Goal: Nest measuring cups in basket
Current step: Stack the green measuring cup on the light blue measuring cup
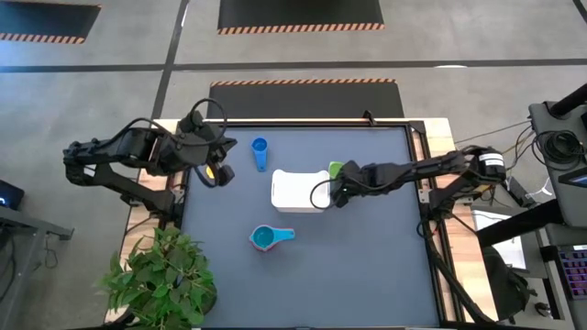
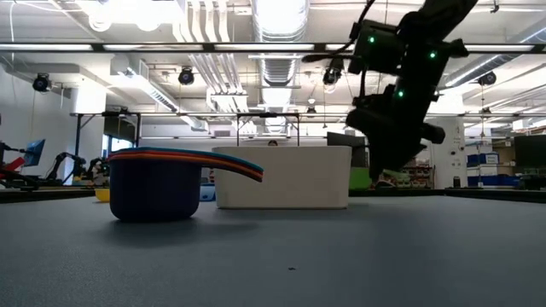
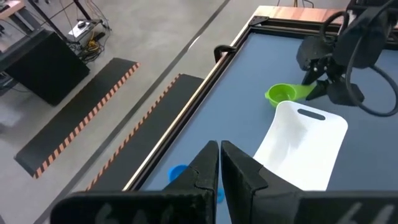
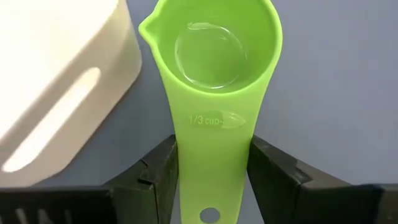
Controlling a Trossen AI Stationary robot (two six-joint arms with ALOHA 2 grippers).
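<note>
Table [image 1: 367, 266] | right claw [image 4: 211, 180] low, gripping green cup [image 4: 214, 68] handle | left claw [image 3: 219, 163] closed

Green cup [image 4: 214, 81] — white basket [image 4: 56, 87] — slate-blue table [image 4: 336, 93].

I see a glossy plastic green measuring cup [image 4: 214, 68], a smooth white plastic basket [image 4: 59, 81], and a matt grey-blue table mat [image 1: 367, 257].

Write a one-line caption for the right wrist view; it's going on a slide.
Right gripper fingers closed on the handle of the green measuring cup, which is held just above the table beside the white basket.
</note>
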